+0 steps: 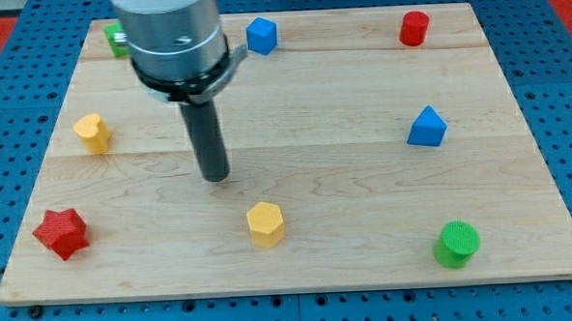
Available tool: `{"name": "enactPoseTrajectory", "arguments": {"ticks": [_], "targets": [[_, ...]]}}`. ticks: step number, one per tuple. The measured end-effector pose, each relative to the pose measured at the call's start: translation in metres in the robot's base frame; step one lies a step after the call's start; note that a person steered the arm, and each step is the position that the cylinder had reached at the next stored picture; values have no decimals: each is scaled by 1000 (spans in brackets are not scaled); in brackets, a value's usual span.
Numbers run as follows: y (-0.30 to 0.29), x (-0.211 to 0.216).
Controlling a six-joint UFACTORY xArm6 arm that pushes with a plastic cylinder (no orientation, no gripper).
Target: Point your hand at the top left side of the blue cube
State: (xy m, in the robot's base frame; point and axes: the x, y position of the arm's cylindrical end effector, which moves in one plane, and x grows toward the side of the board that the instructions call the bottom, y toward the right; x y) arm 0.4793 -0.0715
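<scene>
The blue cube (261,35) sits near the view's top edge of the wooden board (365,205), just right of the arm's grey body. My tip (215,176) rests on the board well below and slightly left of the blue cube, about mid-board. It touches no block. The yellow hexagonal block (266,224) lies below and right of my tip.
A green block (115,38) is partly hidden behind the arm at top left. A yellow block (92,133) is at left, a red star (61,233) at bottom left, a red cylinder (414,28) at top right, a blue triangular block (427,128) at right, a green cylinder (456,244) at bottom right.
</scene>
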Motion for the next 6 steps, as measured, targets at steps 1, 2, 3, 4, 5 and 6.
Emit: {"name": "enactPoseTrajectory", "arguments": {"ticks": [1,2,3,4,5,6], "targets": [[42,-62],[10,-97],[-6,-181],[-39,-196],[-34,-241],[-4,-266]]}}
